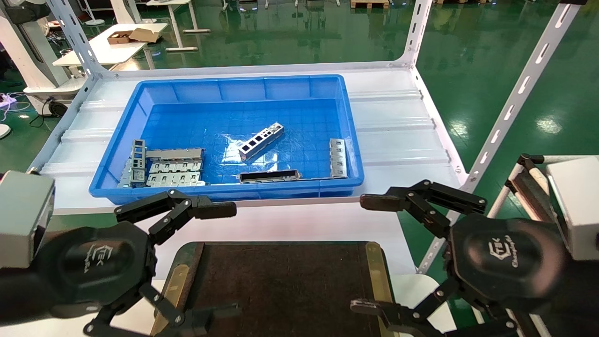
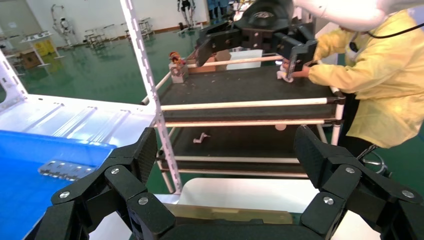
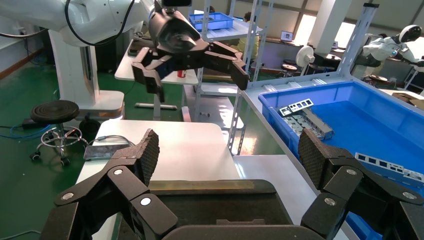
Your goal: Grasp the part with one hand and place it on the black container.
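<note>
— Where's the part (image 1: 260, 141)?
— Mid blue bin (image 1: 154, 89), far of the black container (image 1: 285, 281) — ungrasped. My left end effector (image 1: 220, 260) and right end effector (image 1: 369, 255) hover released; next, one reaches forward.

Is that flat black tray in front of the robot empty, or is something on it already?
Empty as far as seen: the black container shows bare matte surface; its near end is out of view.
</note>
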`<state>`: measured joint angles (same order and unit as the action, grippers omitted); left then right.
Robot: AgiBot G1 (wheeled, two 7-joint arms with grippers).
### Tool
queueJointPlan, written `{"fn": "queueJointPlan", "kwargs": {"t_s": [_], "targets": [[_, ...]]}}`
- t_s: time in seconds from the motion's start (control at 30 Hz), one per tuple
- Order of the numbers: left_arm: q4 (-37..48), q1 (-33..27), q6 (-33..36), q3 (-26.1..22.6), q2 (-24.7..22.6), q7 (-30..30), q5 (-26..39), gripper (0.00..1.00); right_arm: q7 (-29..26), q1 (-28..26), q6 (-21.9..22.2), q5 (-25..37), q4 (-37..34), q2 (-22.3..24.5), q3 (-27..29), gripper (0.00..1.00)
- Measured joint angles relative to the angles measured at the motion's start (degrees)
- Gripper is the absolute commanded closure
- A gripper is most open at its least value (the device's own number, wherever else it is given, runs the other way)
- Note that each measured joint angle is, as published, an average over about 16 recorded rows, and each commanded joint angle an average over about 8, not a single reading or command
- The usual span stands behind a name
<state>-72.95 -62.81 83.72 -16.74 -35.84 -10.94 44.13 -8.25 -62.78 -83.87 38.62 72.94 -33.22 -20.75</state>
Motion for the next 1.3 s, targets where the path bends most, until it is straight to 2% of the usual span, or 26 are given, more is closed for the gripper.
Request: {"fn": "queueJointPlan", "kwargs": {"t_s": [0.27, 0.57, 0.9, 1.3], "targets": [[2.44, -2.86, -4.42, -1.96, -3.14, -1.19, 4.70, 0.00, 0.01, -0.01, 0.00, 0.00, -0.01, 0.00, -0.01, 0.00], [10.50, -8.38, -11.68, -5.14, -10.04, -1.13, 12.28, 0.00, 0.01, -0.01, 0.00, -0.01, -0.01, 0.00, -0.02, 0.00], [27.65, -16.21, -19.47, -7.69, -19.86, 2.61, 18.83, 0.00, 0.01, -0.01, 0.00, -0.01, -0.01, 0.00, -0.02, 0.00], [51.62, -25.23, -30.16, -8.95, -31.18, 13.22, 23.58, 0.00, 0.02, -0.02, 0.00, -0.02, -0.01, 0.01, -0.03, 0.00]]}}
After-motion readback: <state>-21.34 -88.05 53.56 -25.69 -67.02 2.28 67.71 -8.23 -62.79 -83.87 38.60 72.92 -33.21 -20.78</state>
